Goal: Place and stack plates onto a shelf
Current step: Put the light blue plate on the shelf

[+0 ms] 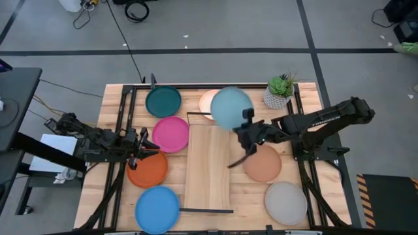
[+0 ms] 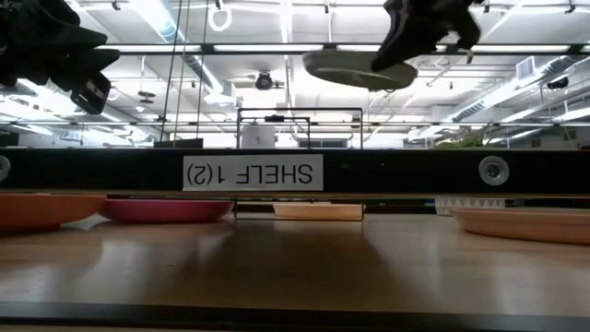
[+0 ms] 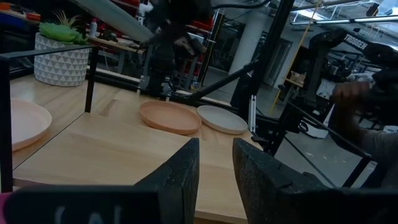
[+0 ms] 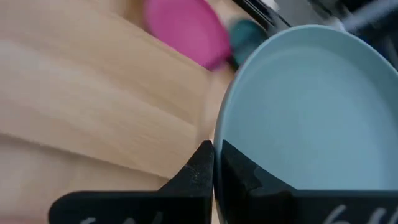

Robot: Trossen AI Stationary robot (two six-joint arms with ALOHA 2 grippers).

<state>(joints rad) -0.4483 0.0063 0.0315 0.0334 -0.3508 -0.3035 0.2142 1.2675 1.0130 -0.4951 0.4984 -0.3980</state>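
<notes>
Setting: slatted light-wood tabletop (image 1: pixel 111 98) on a grey floor, with a workshop of racks and ceiling lights behind.
Shelf: long narrow light-wood plank shelf (image 1: pixel 208 166) at the centre of the tabletop, its top bare, black wire frames at its ends.
Right claw: right claw (image 1: pixel 247 125) pinches the rim of the round matte light blue plate (image 1: pixel 230 108), which is held aloft, tilted, at about 12 o'clock of the shelf.
Left claw: left claw (image 1: pixel 145 147) waits at 9 o'clock of the shelf, over the round orange plate (image 1: pixel 147 170), its fingers only narrowly parted and empty.
Other plates: dark teal plate (image 1: pixel 162 101) and magenta plate (image 1: pixel 171 133) at 10 o'clock, bright blue plate (image 1: pixel 157 209) at 7 o'clock, cream plate (image 1: pixel 208 101) at 12 o'clock partly under the lifted one, tan plate (image 1: pixel 263 164) at 3 o'clock, grey plate (image 1: pixel 285 202) at 4 o'clock.
Step in hand: probably carrying the first plate to the shelf.
Doing it well: level the plate, bring it inside the wire frame, centre it across the plank's width, lower until it rests flat, then let go.
</notes>
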